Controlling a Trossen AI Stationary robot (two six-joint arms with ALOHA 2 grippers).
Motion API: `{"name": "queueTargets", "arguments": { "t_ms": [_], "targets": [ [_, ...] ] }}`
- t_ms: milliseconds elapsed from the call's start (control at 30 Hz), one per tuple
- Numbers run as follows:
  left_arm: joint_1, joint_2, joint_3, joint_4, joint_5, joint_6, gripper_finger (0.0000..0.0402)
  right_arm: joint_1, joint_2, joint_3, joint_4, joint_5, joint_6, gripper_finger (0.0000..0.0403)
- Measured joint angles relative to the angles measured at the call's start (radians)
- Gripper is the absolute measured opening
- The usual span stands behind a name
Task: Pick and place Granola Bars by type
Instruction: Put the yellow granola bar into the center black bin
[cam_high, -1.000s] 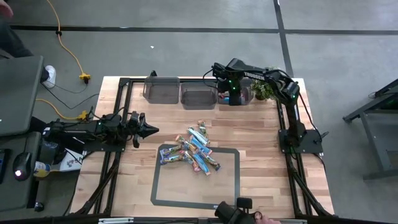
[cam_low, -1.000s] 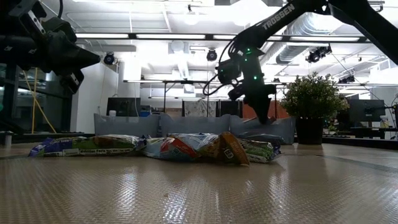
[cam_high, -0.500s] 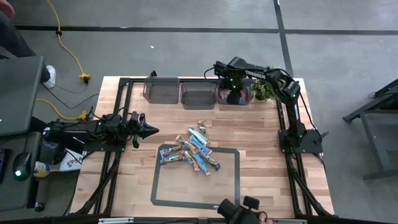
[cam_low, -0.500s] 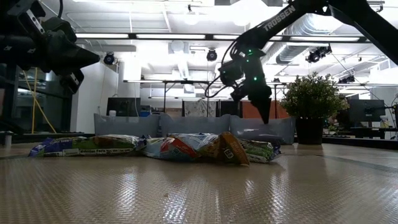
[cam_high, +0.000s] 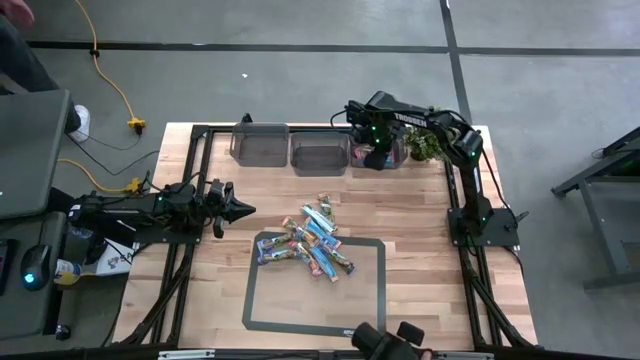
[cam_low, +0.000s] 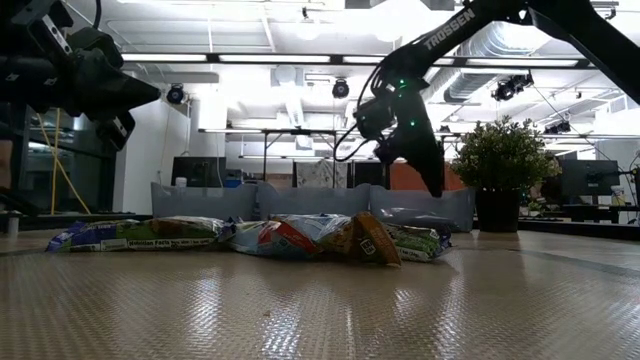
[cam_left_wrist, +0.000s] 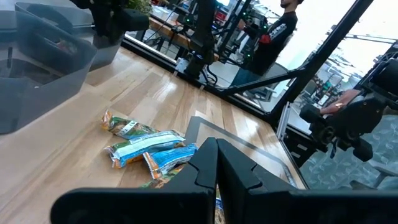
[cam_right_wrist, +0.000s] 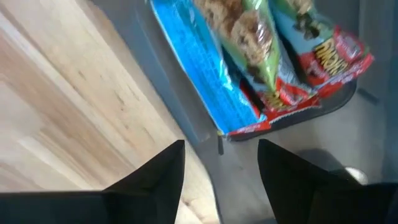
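A heap of granola bars (cam_high: 312, 245) in blue, green and orange wrappers lies mid-table, partly on the far edge of a grey taped rectangle (cam_high: 380, 290); it also shows in the low view (cam_low: 270, 238). More bars (cam_right_wrist: 249, 74), with blue, red and green wrappers, lie flat in the rightmost clear bin (cam_high: 392, 158) at the far edge. My right gripper (cam_right_wrist: 221, 177) hangs open over that bin, pointing steeply down, with nothing between its fingers. My left gripper (cam_high: 245, 208) waits shut at the table's left side, level and well above the wood.
Two more grey bins (cam_high: 260, 145) (cam_high: 320, 157) stand left of the filled one along the far edge. A potted plant (cam_high: 422, 145) sits right of the bins, close to the right arm. A person's hand holds a black device at the near edge.
My right gripper has stayed over the rightmost bin, has rolled about the line it points along, and has opened. The heap of bars and my left arm have kept still.
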Motion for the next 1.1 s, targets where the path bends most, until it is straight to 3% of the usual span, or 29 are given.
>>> {"name": "queueTargets", "arguments": {
  "t_ms": [267, 500, 800, 967, 1100],
  "targets": [
    [0.0, 0.0, 0.0, 0.0, 0.003, 0.0, 0.0001, 0.0, -0.063, 0.0, -0.018, -0.076, -0.002, 0.0186],
    [0.0, 0.0, 0.0, 0.0, 0.003, 0.0, 0.0001, 0.006, -0.147, 0.0, 0.022, -0.239, 0.023, 0.0186],
    [0.0, 0.0, 0.0, 0.0, 0.002, 0.0, 0.0001, 0.086, -0.228, 0.0, 0.228, -0.468, 0.149, 0.0186],
    [0.0, 0.0, 0.0, 0.0, 0.002, 0.001, 0.0001, 0.176, -0.25, 0.0, 0.373, -0.49, 0.244, 0.0184],
    [0.0, 0.0, 0.0, -0.001, 0.002, 0.0, 0.0001, 0.254, -0.249, 0.0, 0.482, -0.45, 0.414, 0.0185]
  ]
}}
